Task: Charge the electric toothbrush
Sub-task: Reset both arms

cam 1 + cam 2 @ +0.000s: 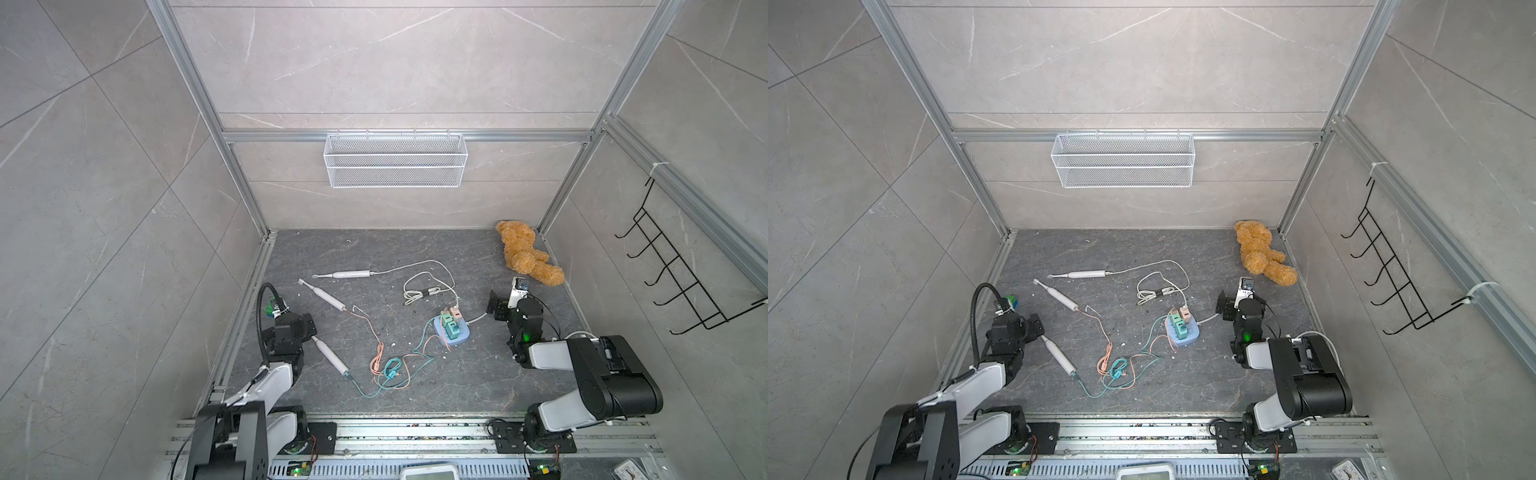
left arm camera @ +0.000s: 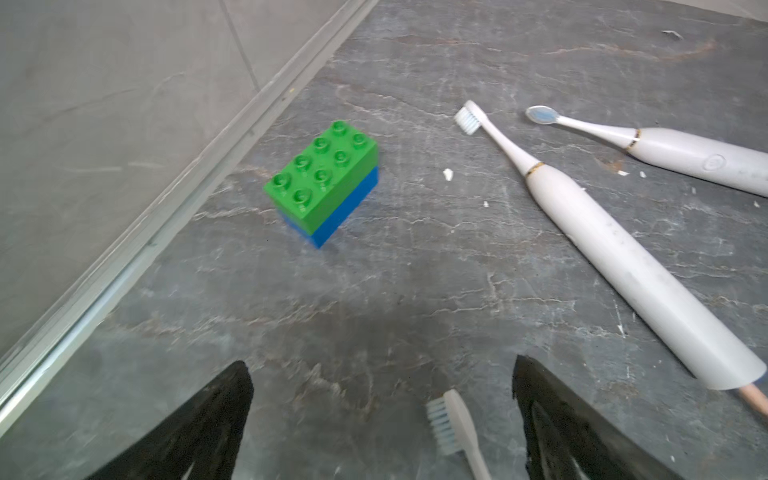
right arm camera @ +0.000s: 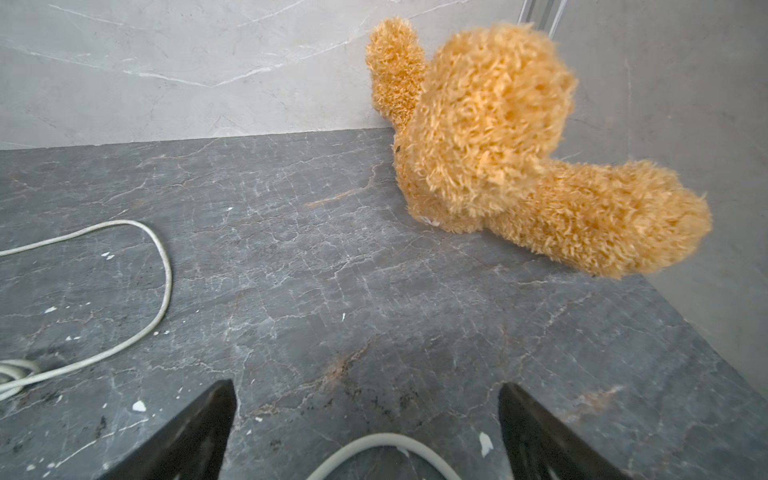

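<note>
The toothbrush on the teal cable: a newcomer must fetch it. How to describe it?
Find the left gripper by the left wall. The toothbrush lies with its head between the open jaws. The pink-cabled toothbrush and white-cabled toothbrush lie farther back; only this one's cable is teal.

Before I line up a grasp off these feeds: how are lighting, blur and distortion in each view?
Both top views: even light, no glare, frame posts splayed by the wide lens. Left wrist: middle toothbrush crisp, green brick slightly soft, faint shadow ahead of the open left gripper. Right wrist: teddy bear soft, edges smeared.
</note>
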